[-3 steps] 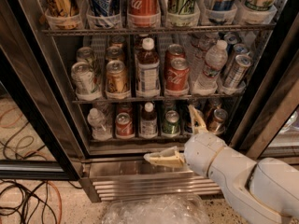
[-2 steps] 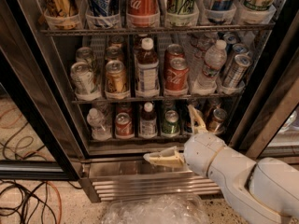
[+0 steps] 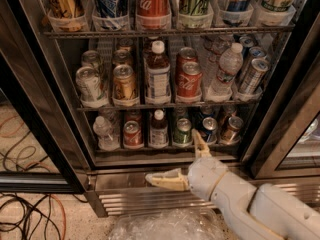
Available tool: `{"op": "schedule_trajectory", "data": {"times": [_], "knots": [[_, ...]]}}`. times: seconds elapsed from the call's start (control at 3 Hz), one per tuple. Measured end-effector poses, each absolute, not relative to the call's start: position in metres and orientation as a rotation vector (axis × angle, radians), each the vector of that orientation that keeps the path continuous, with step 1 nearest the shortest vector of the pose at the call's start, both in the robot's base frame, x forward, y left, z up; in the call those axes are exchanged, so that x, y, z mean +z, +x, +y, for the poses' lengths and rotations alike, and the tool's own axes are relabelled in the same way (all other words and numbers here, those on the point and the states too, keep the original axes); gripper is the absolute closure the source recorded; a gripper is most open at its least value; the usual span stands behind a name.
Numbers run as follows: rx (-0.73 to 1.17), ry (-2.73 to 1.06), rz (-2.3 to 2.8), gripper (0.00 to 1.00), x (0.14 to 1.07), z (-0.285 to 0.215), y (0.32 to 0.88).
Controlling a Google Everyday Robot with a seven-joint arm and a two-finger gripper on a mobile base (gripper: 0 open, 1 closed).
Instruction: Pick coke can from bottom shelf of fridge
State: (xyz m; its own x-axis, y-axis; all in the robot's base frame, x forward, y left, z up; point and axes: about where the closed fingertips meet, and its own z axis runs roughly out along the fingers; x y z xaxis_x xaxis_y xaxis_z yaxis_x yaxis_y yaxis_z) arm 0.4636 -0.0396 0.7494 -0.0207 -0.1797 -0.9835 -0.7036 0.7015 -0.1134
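Note:
The coke can (image 3: pixel 132 134) is a small red can standing on the bottom shelf (image 3: pixel 165 150) of the fridge (image 3: pixel 45 89), second from the left between a clear water bottle (image 3: pixel 105 133) and a dark bottle (image 3: pixel 159 129). My gripper (image 3: pixel 171 154) is open in front of the fridge's lower edge, below and to the right of the coke can. One finger (image 3: pixel 162 179) points left and the other finger (image 3: pixel 200 143) points up between the green and blue cans. It holds nothing.
Blue and brown cans (image 3: pixel 220 129) stand at the shelf's right. The middle shelf holds cans, bottles and two red Coke cans (image 3: pixel 189 79). The steel slatted base (image 3: pixel 125 196) lies below. Cables (image 3: pixel 30 219) cover the floor at left, and crinkled plastic (image 3: pixel 165 226) lies at the bottom.
My gripper has moved slightly down and to the left, staying open. The cans on the shelves have not moved.

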Motion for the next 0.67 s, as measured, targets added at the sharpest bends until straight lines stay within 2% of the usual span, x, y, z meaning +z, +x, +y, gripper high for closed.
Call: {"op": "schedule_trajectory", "data": {"times": [0.67], "knots": [[0.501,-0.658,1.546,0.00,0.704,-0.029,0.456]]}}
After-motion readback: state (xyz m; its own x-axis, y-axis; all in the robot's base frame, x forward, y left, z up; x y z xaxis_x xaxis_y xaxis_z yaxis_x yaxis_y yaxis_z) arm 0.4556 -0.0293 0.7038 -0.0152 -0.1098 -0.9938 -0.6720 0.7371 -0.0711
